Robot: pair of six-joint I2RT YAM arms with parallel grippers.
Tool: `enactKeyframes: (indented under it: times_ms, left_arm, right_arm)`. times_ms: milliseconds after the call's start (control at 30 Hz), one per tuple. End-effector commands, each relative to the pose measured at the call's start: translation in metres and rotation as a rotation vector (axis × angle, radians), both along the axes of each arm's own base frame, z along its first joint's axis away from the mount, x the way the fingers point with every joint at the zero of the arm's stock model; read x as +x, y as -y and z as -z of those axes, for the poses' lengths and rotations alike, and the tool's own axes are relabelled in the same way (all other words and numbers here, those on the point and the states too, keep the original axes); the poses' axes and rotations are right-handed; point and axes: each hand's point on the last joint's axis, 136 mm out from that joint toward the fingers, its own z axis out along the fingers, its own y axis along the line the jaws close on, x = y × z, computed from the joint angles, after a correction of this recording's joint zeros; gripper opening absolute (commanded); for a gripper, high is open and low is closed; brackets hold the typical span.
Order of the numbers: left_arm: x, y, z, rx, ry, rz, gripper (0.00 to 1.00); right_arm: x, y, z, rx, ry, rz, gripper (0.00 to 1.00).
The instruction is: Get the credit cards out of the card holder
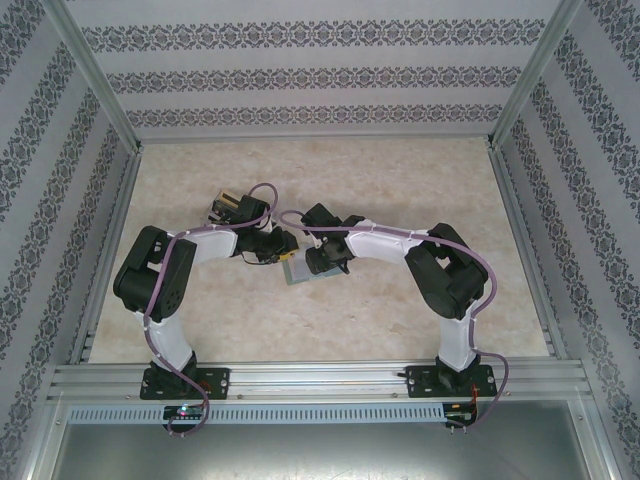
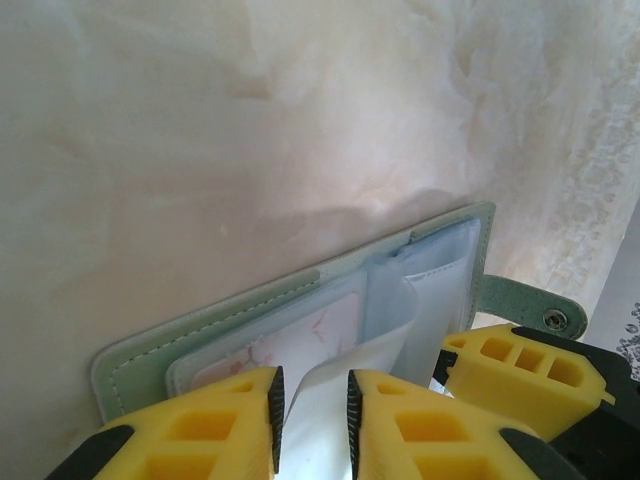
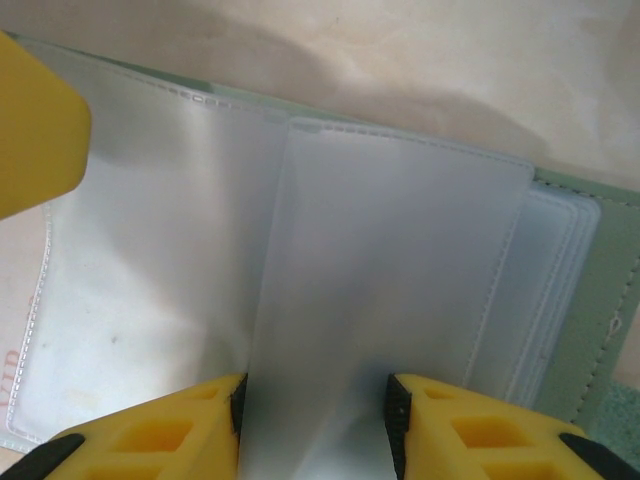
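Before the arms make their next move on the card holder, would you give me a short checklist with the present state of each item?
1. The card holder lies open on the table: ok.
2. A clear sleeve stands between the left fingers: ok.
3. Left fingers pinch it firmly: cannot tell.
4. A frosted sleeve stands between the right fingers: ok.
5. Cards out of the holder: not ok; a pink-printed card sits in its pocket.
6. Both pairs of fingers clear of each other: cannot tell; they are close.

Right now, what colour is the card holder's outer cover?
The card holder cover is pale grey-green with stitched edges. It shows best in the left wrist view.
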Motion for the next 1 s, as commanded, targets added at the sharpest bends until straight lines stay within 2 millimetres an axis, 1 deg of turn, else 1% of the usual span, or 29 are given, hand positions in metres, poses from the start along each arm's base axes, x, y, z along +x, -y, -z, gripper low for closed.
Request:
enactKeyframes:
  times_ms: [0, 133, 200, 333, 467, 600, 700, 767, 867, 967]
  left_arm:
    - [0.003, 0.01, -0.015, -0.03, 0.066, 0.052, 0.26]
    - [0.002, 0.014, -0.014, -0.052, 0.074, 0.066, 0.26]
    - [0.003, 0.016, -0.015, -0.066, 0.079, 0.07, 0.26]
    - [0.003, 0.024, -0.021, -0.112, 0.099, 0.086, 0.27]
    - [0.002, 0.036, -0.03, -0.143, 0.115, 0.116, 0.29]
    - [-0.001, 0.046, -0.037, -0.141, 0.128, 0.118, 0.31]
    - [-0.003, 0.056, -0.047, -0.154, 0.151, 0.124, 0.35]
    - [-0.005, 0.066, -0.052, -0.164, 0.163, 0.139, 0.4]
    - [-0.006, 0.077, -0.051, -0.155, 0.156, 0.15, 0.44]
    - [-0.004, 0.081, -0.045, -0.128, 0.139, 0.139, 0.46]
  right_arm:
    - [-0.019, 0.016, 0.025, -0.035, -0.103, 0.027, 0.44]
    - [-0.018, 0.004, 0.004, 0.055, -0.05, 0.008, 0.47]
    - [-0.015, 0.002, -0.009, 0.087, -0.002, 0.007, 0.49]
    - [-0.011, 0.006, -0.037, 0.154, 0.094, 0.026, 0.53]
    - [-0.005, 0.02, -0.059, 0.199, 0.181, 0.089, 0.59]
    - [0.002, 0.041, -0.071, 0.211, 0.247, 0.176, 0.62]
    - [0.006, 0.058, -0.078, 0.237, 0.283, 0.247, 0.62]
    - [0.008, 0.066, -0.082, 0.258, 0.3, 0.282, 0.62]
    - [0.01, 0.073, -0.087, 0.28, 0.319, 0.31, 0.63]
    - [0.009, 0.074, -0.09, 0.297, 0.331, 0.313, 0.63]
